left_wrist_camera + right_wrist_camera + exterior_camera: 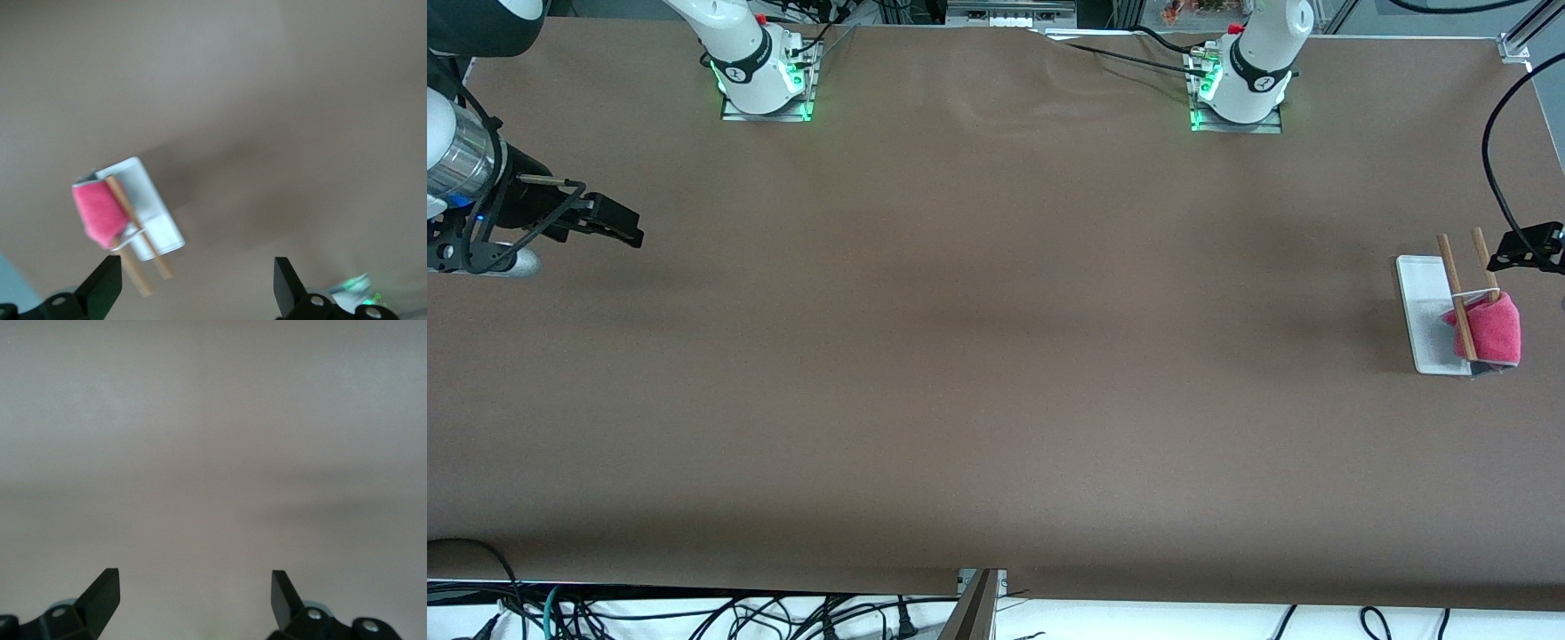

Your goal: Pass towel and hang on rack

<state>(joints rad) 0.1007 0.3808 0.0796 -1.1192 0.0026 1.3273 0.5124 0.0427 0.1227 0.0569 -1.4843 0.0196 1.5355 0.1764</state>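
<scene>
The pink-red towel (1492, 327) hangs over the crossbar of the rack (1424, 307), draped between its two brown sticks at the left arm's end of the table. In the left wrist view the towel (97, 212) and the rack's white base (152, 208) show below the open, empty left gripper (197, 285). In the front view the left gripper (1519, 249) is up in the air beside the rack's stick tops, apart from them. My right gripper (624, 227) is open and empty over bare table at the right arm's end; in its wrist view the right gripper (195, 595) shows only brown cloth.
The brown table cover (996, 338) spans the whole surface. A black cable (1498, 178) loops above the rack near the left gripper. Cables lie below the table's front edge (694, 613).
</scene>
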